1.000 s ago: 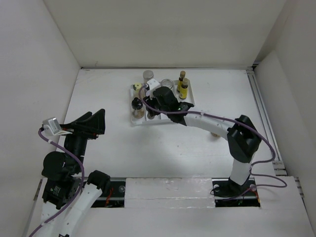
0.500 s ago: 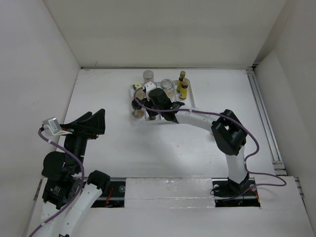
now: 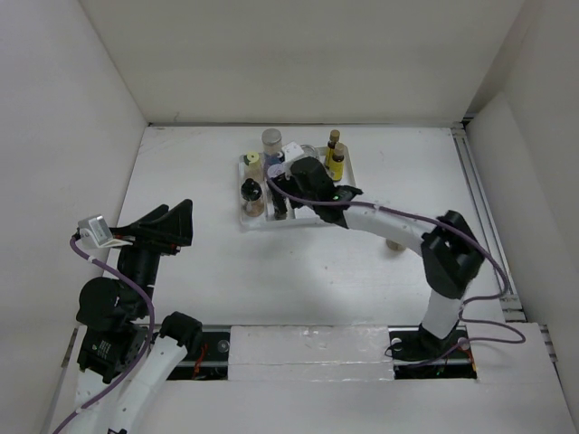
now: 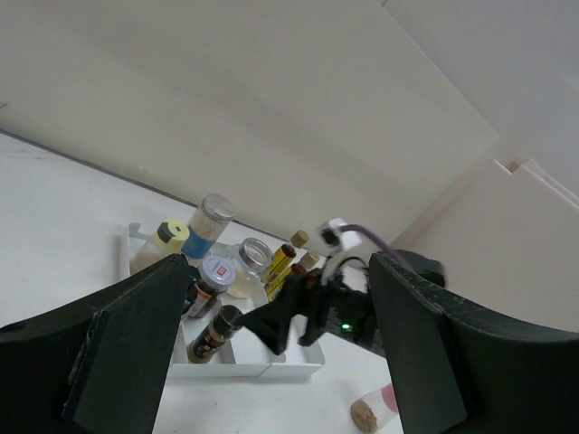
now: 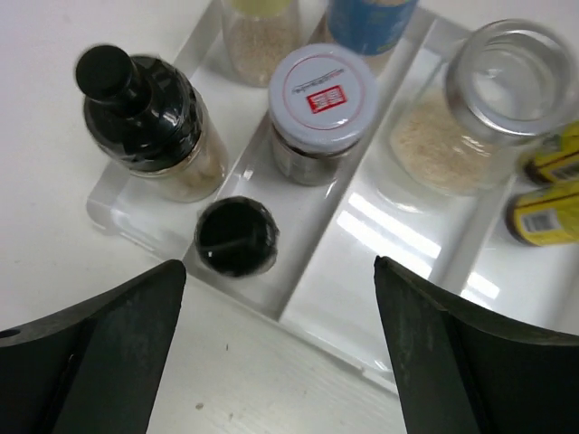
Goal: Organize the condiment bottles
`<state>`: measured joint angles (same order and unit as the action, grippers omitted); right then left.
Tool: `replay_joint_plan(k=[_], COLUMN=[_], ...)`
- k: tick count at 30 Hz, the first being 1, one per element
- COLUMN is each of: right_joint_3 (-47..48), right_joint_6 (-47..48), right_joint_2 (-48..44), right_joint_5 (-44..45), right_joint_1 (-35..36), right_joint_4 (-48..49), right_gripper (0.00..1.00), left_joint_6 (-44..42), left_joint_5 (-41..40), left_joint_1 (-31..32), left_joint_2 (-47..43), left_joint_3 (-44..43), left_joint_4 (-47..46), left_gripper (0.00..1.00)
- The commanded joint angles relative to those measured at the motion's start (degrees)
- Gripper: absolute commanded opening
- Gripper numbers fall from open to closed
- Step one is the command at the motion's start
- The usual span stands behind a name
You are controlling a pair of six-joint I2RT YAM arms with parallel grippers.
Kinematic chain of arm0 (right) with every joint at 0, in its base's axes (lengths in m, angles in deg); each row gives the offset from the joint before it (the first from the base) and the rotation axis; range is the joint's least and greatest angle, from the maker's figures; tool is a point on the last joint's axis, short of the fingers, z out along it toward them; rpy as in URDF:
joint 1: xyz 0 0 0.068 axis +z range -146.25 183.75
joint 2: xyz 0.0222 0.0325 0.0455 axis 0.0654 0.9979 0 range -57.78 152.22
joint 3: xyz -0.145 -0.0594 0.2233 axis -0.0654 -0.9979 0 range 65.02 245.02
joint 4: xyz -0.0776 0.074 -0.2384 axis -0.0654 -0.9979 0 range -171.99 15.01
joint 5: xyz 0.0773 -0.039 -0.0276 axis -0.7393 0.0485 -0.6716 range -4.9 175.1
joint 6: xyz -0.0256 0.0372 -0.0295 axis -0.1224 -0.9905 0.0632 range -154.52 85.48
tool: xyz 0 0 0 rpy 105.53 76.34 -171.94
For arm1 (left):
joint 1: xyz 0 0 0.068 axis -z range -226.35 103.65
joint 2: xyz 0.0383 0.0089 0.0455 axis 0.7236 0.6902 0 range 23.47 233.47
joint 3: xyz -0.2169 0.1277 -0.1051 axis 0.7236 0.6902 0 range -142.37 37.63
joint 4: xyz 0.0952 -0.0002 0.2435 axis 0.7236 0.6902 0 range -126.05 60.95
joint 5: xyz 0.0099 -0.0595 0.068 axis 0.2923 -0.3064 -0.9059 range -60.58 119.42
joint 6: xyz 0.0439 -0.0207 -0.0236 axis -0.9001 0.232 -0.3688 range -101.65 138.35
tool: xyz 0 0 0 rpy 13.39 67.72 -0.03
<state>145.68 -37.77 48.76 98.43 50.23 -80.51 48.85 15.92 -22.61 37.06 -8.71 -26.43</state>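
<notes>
**Q:** How are the jaws held?

**A:** The jaws of the right gripper (image 5: 280, 264) are spread wide with nothing between them. They are seen as two dark fingers (image 5: 81, 362) at the lower corners of the right wrist view. The left gripper (image 4: 280, 262) is likewise spread and empty, held at the left of the overhead view.

**Q:** Where are the condiment bottles found?

**A:** Most are stood upright in the white divided tray (image 5: 357, 271), at the upper centre of the overhead view. Just under the right gripper are seen a black-capped bottle (image 5: 136, 108), a small dark-capped bottle (image 5: 237, 237), a white-lidded jar (image 5: 323, 98) and a silver-rimmed jar (image 5: 493, 90) of pale grains. Two yellow-labelled bottles (image 5: 547, 190) are seen at the right edge.

**Q:** Is anything left outside the tray?

**A:** One pink-and-tan bottle (image 4: 374, 412) is seen on the table (image 4: 54, 199), low and right in the left wrist view. It appears to be lying on its side, though its long axis cannot be told for certain.

**Q:** What is the next move judged to turn on?

**A:** That bottle lies behind the right jaws, toward the lower right of the overhead view and just beside the right arm. The right gripper would have to be drawn back from the tray. The right arm is judged much the nearer.
</notes>
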Motion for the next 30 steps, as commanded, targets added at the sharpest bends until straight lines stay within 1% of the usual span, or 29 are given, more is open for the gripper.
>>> replay_joint_plan(k=[1,2,3,4,5,6,7,8,9,10,12,15,17,21,22,24,25,27,28,29,30], right_joint_3=[-6.0,-8.13,-10.15,-14.53,-17.01,-19.64,-22.54,-27.87,-30.1,-32.13,-36.79,-39.96,-40.67,-41.99,-43.21,-44.62,-45.85,-45.86,-45.86,-44.29,-43.75], right_joint_6=[-1.31,-2.19,-3.6,-5.09,-8.58,-10.45,-12.12,-15.35,-17.13,-18.54,-19.95,-20.48,-20.48,-21.01,-21.01,-20.4,-20.4,-19.79,-19.78,-19.0,-18.38], right_joint_2=[-13.24,-15.73,-18.36,-23.43,-26.09,-28.73,-31.37,-36.01,-38.14,-39.99,-44.3,-46.33,-46.34,-46.34,-46.34,-46.34,-45.12,-43.27,-42.3,-40.55,-40.01], right_joint_5=[2.66,3.98,8.43,11.0,13.63,19.23,21.37,22.44,22.45,22.97,23.76,23.77,21.67,19.03,17.46,12.55,11.21,9.8,9.79,9.79,9.27], right_joint_1=[-2.35,-3.14,-4.98,-6.13,-7.44,-8.76,-11.82,-13.68,-15.7,-19.2,-21.68,-25.73,-28.01,-29.42,-30.3,-30.31,-30.31,-30.31,-30.31,-30.31,-30.31], right_joint_4=[1.31,0.78,-0.36,-2.98,-4.4,-5.63,-6.25,-6.95,-7.57,-8.27,-9.07,-10.29,-10.3,-11.53,-9.44,-7.24,-4.96,-3.63,-3.62,-3.62,-3.62], right_gripper=[0.91,0.91,0.91,0.91,0.91,0.91,0.91,0.91,0.91,0.91,0.91,0.91,0.91,0.91,0.84,0.78,0.78,0.78,0.76,0.68,0.65], left_joint_6=[-0.71,-0.71,-0.71,-0.71,-0.71,-0.71,-0.71,-0.71,-0.71,-0.71,-0.71,-0.71,-0.71,-0.71,-0.71,-0.71,-0.71,-0.71,-0.71,-0.71,-0.71], left_joint_5=[0.4,0.4,0.4,0.4,0.4,0.4,0.4,0.92,0.93,0.93,0.93,1.46,1.46,1.46,1.46,1.46,1.46,1.46,1.46,1.46,1.46], left_joint_1=[-0.19,-0.19,-0.19,-0.19,-0.19,-0.19,-0.19,-0.19,-0.19,-0.19,-0.19,-0.19,-0.19,-0.19,-0.19,-0.19,-0.19,-0.19,-0.19,-0.19,-0.19], left_joint_2=[0.04,0.04,0.04,-0.48,-0.49,-0.49,-0.49,-0.49,-0.49,-0.49,-0.49,-1.02,-1.02,-1.02,-1.02,-1.02,-1.54,-1.54,-1.54,-1.54,-1.54], left_joint_3=[0.29,0.29,0.29,0.29,0.29,0.29,0.29,0.29,0.29,0.29,0.29,0.29,0.29,0.29,0.29,0.29,0.29,0.29,0.29,0.29,0.29], left_joint_4=[-2.77,-2.77,-2.77,-2.77,-2.77,-2.77,-2.77,-2.77,-2.77,-2.77,-2.77,-2.77,-2.77,-2.77,-2.77,-2.77,-2.77,-2.77,-2.77,-2.77,-2.77], left_gripper=[0.77,0.77,0.77,0.77,0.77,0.77,0.77,0.77,0.77,0.77,0.77,0.77,0.77,0.77,0.77,0.77,0.77,0.77,0.77,0.77,0.77])
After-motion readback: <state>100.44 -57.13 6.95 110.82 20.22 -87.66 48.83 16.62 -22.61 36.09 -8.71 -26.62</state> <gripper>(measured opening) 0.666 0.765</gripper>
